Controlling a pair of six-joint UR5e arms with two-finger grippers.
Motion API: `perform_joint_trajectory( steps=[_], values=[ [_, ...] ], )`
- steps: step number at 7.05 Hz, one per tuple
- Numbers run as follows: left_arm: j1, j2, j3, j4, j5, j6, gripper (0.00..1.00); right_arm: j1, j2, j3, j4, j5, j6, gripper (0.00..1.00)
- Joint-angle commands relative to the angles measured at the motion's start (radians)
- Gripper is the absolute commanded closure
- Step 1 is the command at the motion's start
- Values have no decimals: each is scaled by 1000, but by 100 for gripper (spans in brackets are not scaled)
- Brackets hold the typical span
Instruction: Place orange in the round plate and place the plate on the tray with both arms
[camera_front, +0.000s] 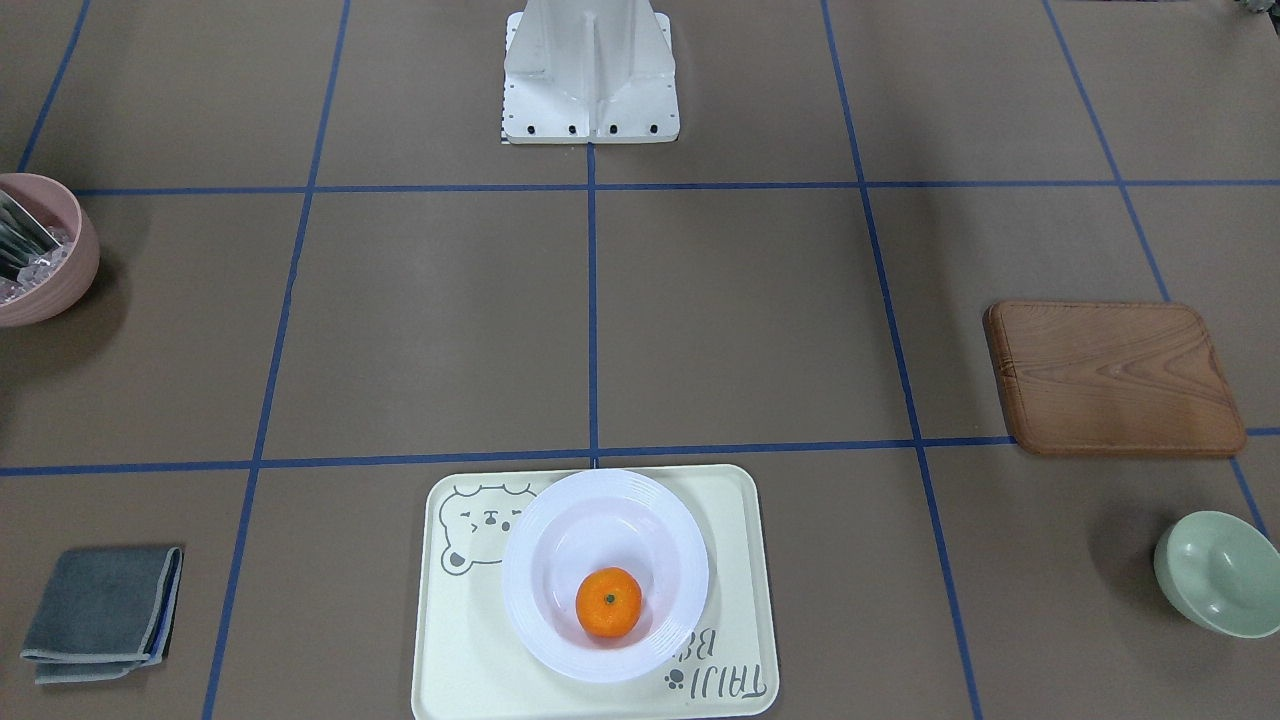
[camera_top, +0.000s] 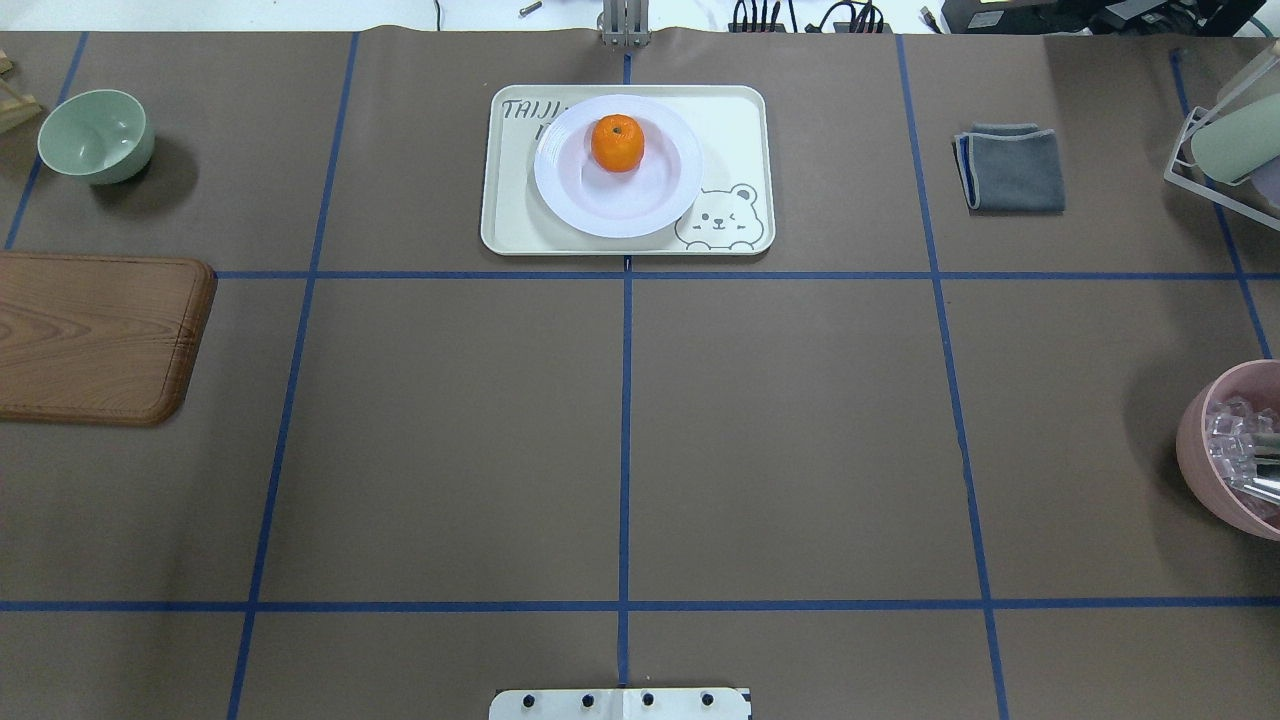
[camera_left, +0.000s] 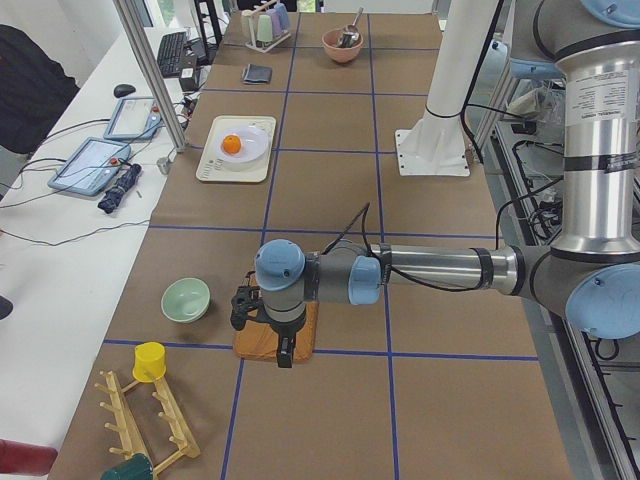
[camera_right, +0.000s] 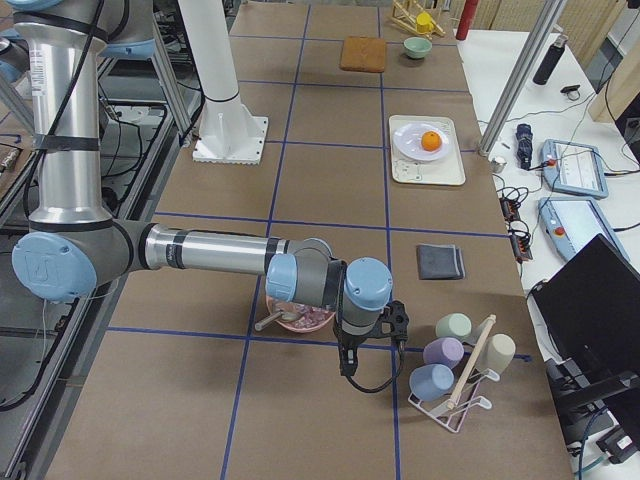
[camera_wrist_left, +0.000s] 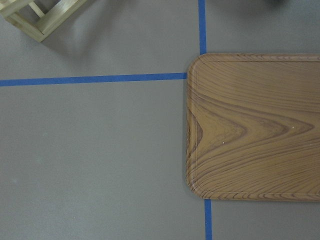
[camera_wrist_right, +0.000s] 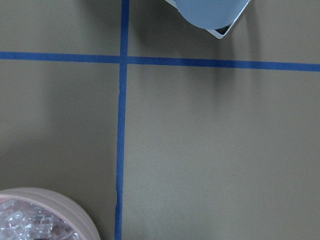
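Observation:
The orange (camera_front: 609, 602) lies in the sunken centre of the white round plate (camera_front: 556, 540). That plate rests on the cream bear tray (camera_front: 470, 660) at the table's far middle, seen from overhead as orange (camera_top: 617, 144), plate (camera_top: 620, 208) and tray (camera_top: 740, 130). Both arms are far from the tray. My left gripper (camera_left: 284, 352) hangs over the wooden board at the table's left end. My right gripper (camera_right: 346, 362) hangs beside the pink bowl at the right end. Only the side views show the grippers, so I cannot tell whether either is open or shut.
A wooden board (camera_top: 90, 335) and a pale-green bowl (camera_top: 95, 135) are on the left. On the right are a folded grey cloth (camera_top: 1012, 167), a cup rack (camera_top: 1225, 140) and a pink bowl (camera_top: 1225, 450) of ice. The robot's base (camera_front: 590, 80) stands at the near middle.

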Motion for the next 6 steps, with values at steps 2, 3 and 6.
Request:
perform_joint_trajectory(
  steps=[2,3,6],
  values=[
    [0,-1,-1,0,0,-1,1,1,6,22,1,2,50,0],
    [0,1,-1,0,0,-3,1,1,6,22,1,2,50,0],
    [0,2,0,0,0,-3,1,1,4,22,1,5,49,0]
  ],
)
